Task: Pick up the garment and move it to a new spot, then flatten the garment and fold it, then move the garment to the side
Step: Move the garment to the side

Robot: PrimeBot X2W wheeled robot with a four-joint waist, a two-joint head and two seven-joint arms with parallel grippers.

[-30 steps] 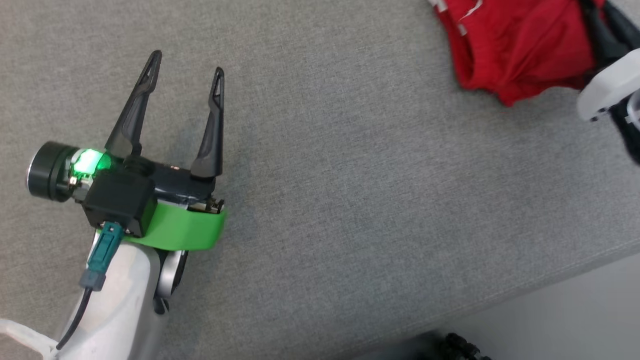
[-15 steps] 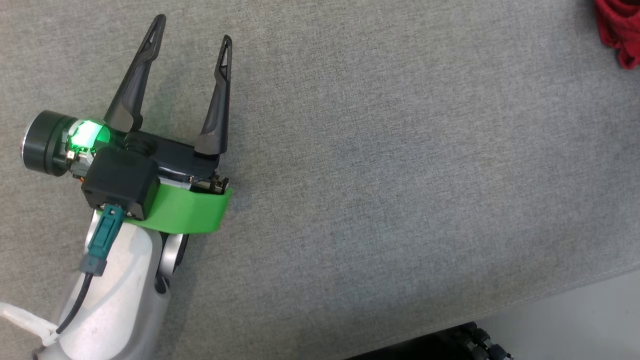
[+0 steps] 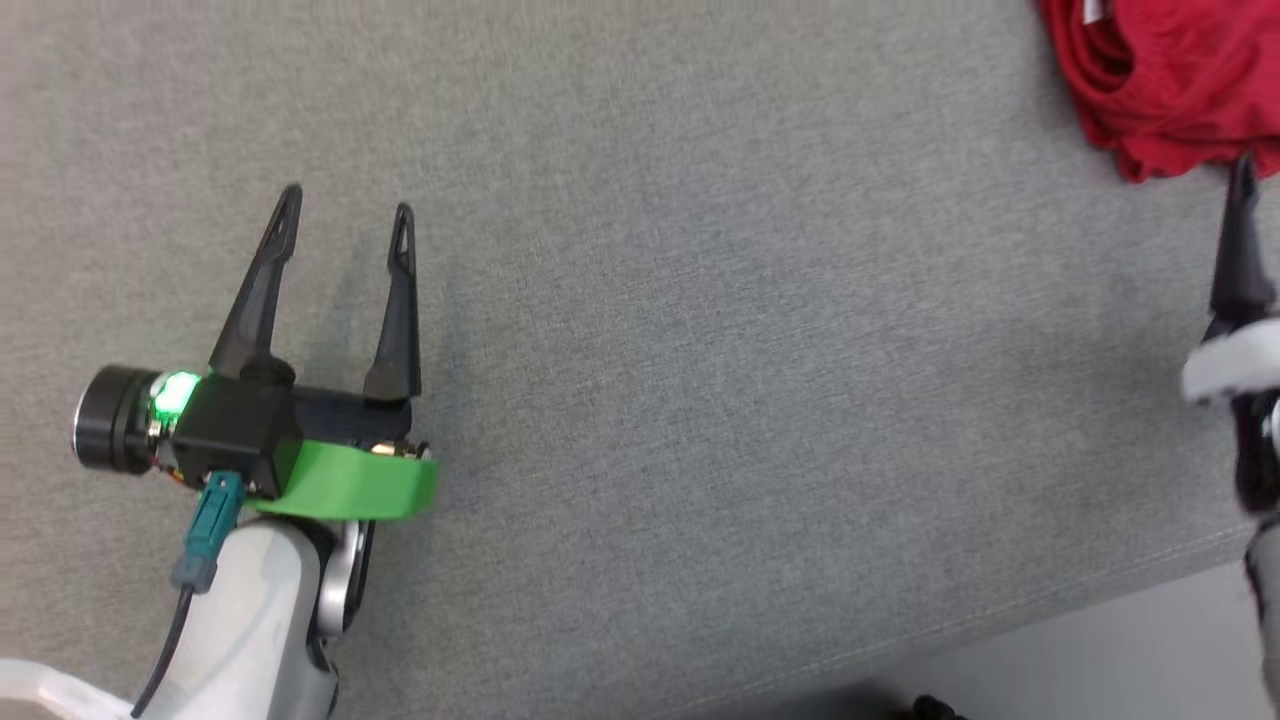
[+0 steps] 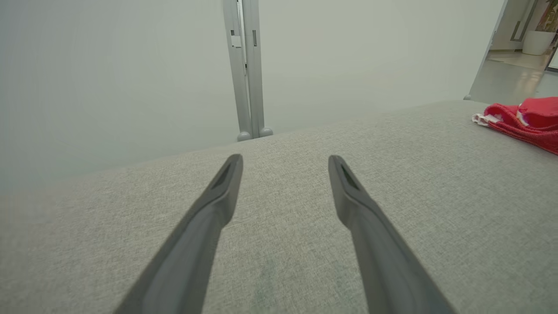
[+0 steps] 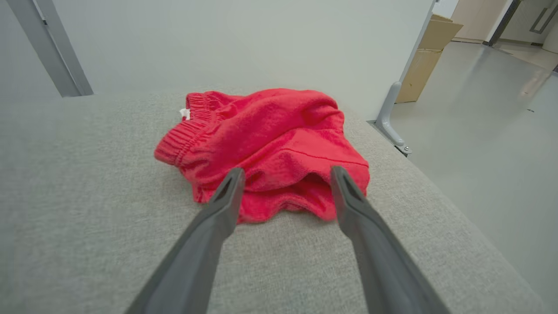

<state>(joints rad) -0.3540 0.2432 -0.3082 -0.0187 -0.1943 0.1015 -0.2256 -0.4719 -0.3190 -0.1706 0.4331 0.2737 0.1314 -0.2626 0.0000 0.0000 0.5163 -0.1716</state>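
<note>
The garment (image 3: 1170, 80) is a crumpled red cloth with an elastic waistband, lying at the top right of the grey fabric surface (image 3: 700, 350); it is also seen as the garment (image 5: 270, 139) and the garment (image 4: 529, 117). My right gripper (image 5: 285, 174) is open, its fingertips just short of the garment's near edge, nothing between them. In the head view one right finger (image 3: 1240, 250) points up at the cloth. My left gripper (image 3: 345, 205) is open and empty, far left of the garment; the wrist view shows this left gripper (image 4: 285, 161) over bare fabric.
The surface's near edge (image 3: 1000, 610) runs diagonally at the lower right, with pale floor (image 3: 1100, 660) beyond. A pale wall with a grey post (image 4: 246, 69) stands behind the surface. A cardboard box (image 5: 429, 56) and a metal foot (image 5: 392, 126) sit on the floor past the right edge.
The head camera has shifted, so the whole picture moved. The right gripper, out of the picture half a second ago, is back at the right edge, below the garment. The left gripper stays open.
</note>
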